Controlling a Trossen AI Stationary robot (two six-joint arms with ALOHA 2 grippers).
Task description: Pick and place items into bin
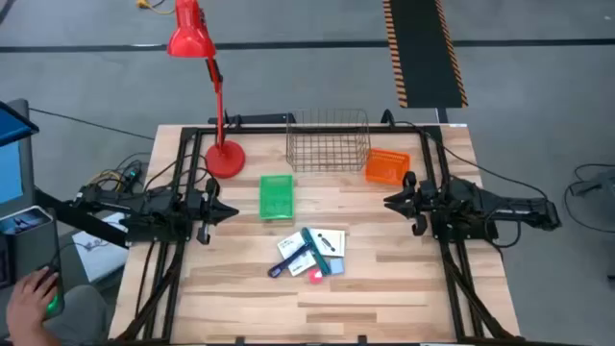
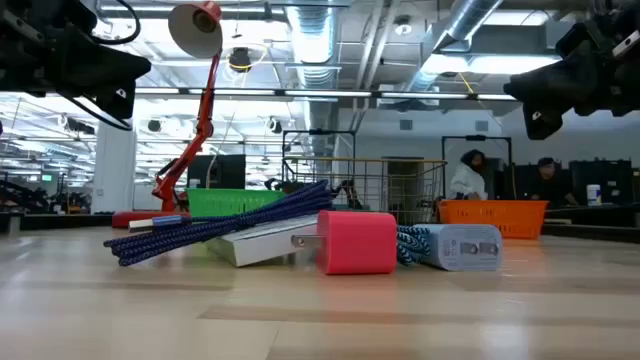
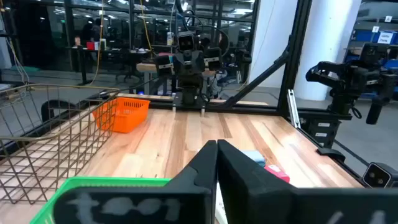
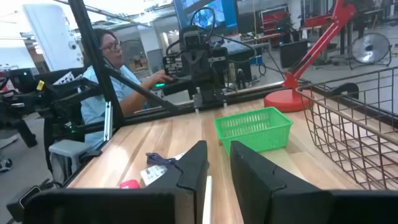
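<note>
The items [image 1: 309, 255] lie in a small heap on the table's near middle: white printed cards, a dark blue braided cord [image 2: 230, 226], a teal piece and a pink-red block [image 2: 357, 241]. The green bin [image 1: 276, 197] stands just beyond them, toward the far edge. My left gripper [image 1: 229, 210] hovers above the table, left of the green bin, fingers shut [image 3: 216, 147]. My right gripper [image 1: 389, 202] hovers to the heap's right, pointing left, with a narrow gap between its fingers [image 4: 217, 149]. Neither touches anything.
A wire basket [image 1: 328, 142] and an orange bin [image 1: 387, 166] stand near the far edge, with a red desk lamp [image 1: 223, 154] at the far left. A person sits beyond the left side [image 4: 106, 68], one hand [image 1: 34, 288] on a device. Bare wood lies toward the near edge.
</note>
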